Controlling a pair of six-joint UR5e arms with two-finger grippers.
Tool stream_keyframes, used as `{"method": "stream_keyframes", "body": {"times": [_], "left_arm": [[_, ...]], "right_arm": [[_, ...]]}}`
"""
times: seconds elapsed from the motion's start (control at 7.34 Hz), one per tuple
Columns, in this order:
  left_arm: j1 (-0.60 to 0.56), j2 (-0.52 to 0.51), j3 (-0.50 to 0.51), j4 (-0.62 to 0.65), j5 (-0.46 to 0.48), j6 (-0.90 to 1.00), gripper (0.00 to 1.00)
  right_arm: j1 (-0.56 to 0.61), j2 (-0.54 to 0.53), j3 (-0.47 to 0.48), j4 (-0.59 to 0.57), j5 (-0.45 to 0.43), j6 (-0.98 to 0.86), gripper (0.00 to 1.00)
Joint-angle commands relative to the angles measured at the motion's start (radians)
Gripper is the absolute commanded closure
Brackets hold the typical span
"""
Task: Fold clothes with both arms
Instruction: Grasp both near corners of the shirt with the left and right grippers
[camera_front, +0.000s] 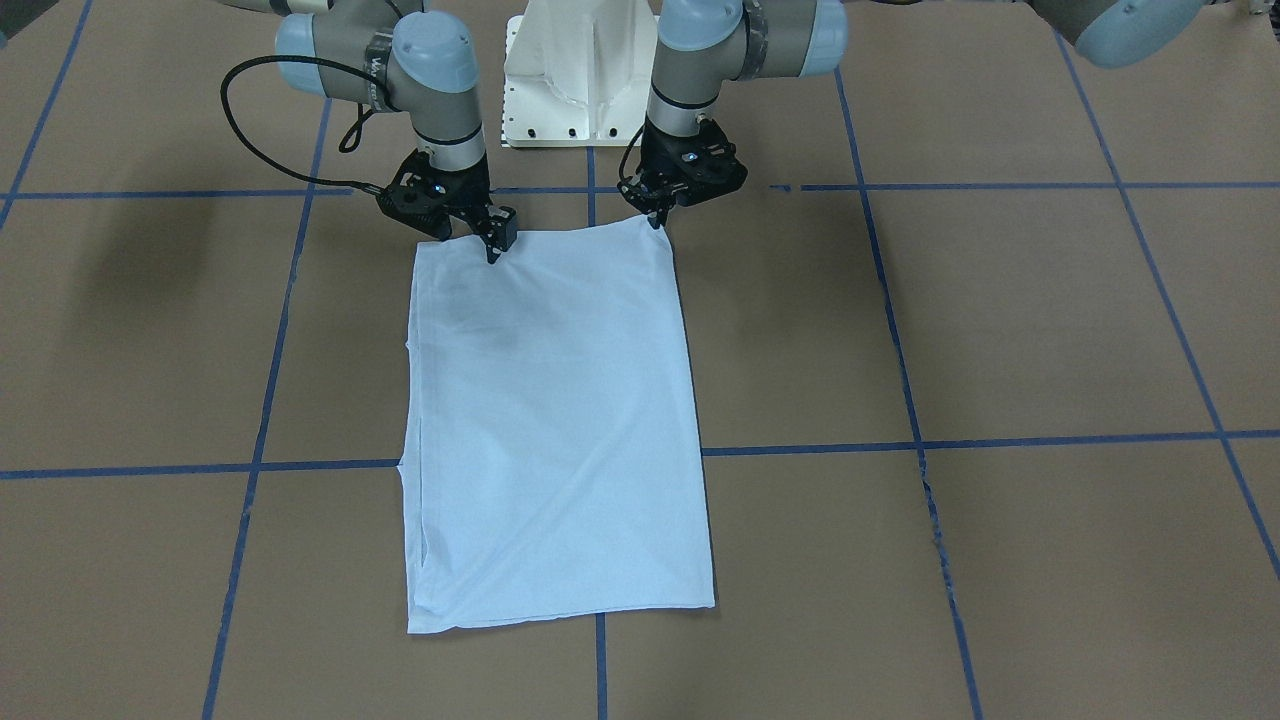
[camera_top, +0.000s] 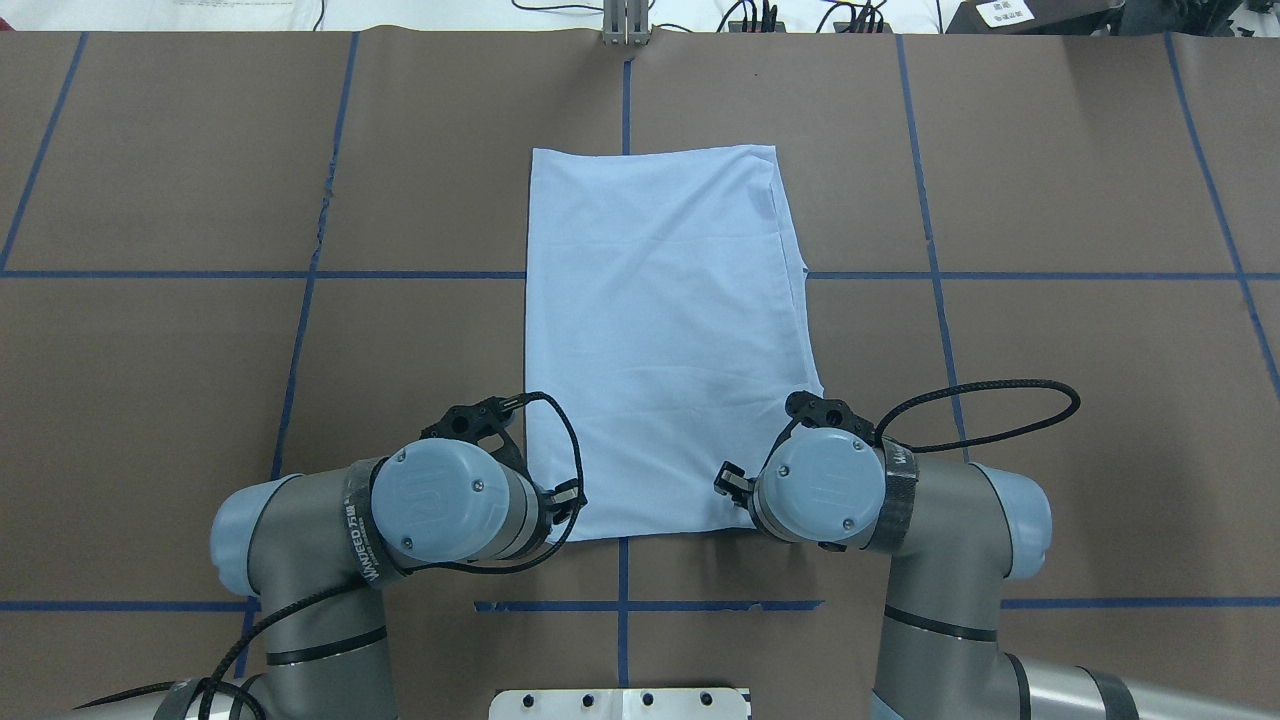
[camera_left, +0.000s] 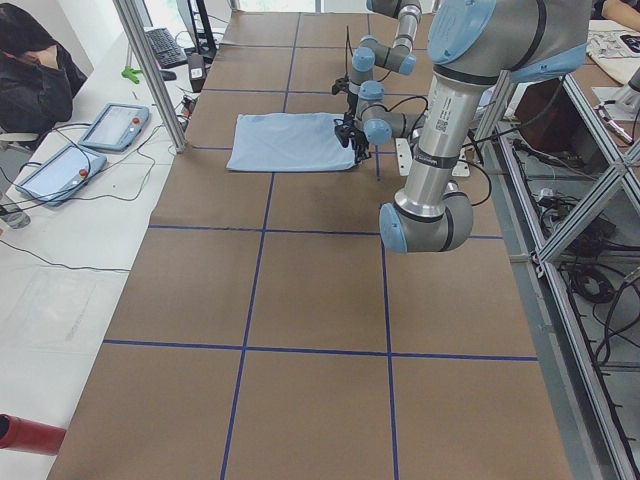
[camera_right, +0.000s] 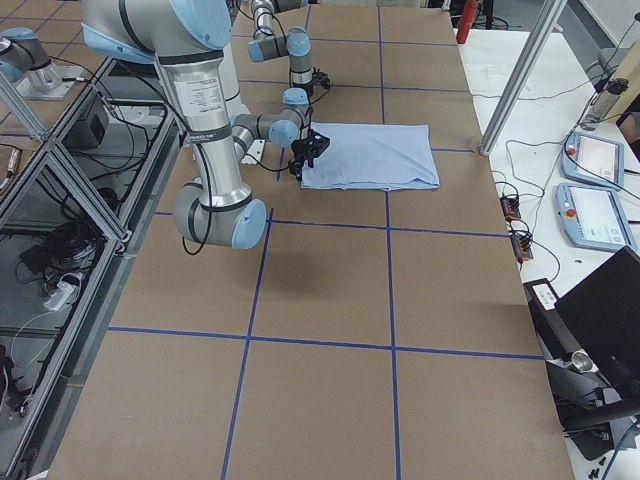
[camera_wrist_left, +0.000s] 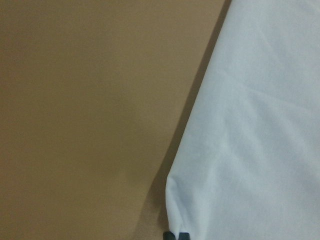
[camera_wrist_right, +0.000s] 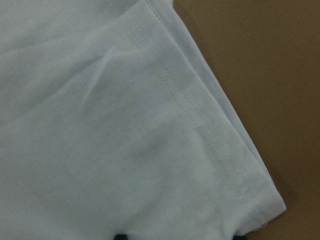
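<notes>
The light blue T-shirt lies folded into a long rectangle on the brown table, also in the overhead view. Its collar and print are hidden. My left gripper is at the shirt's near corner. In the left wrist view its tips are pinched together on that corner, which is drawn up slightly. My right gripper is at the other near corner. In the right wrist view its fingertips stand wide apart over the hemmed cloth.
The white pedestal base stands just behind the shirt's near edge. Blue tape lines grid the brown table. An operator and tablets are at the far side, beyond an aluminium post.
</notes>
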Motion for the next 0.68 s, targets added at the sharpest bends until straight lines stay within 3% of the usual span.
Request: {"method": "stream_keyframes", "body": {"times": [0.0, 0.54], "left_arm": [[-0.001, 0.0, 0.0, 0.002, 0.0, 0.016, 1.0], [-0.001, 0.0, 0.0, 0.0, 0.0, 0.018, 1.0]], "right_arm": [[0.003, 0.002, 0.002, -0.005, 0.001, -0.002, 1.0], [0.014, 0.019, 0.006, -0.005, 0.007, -0.003, 1.0]]}}
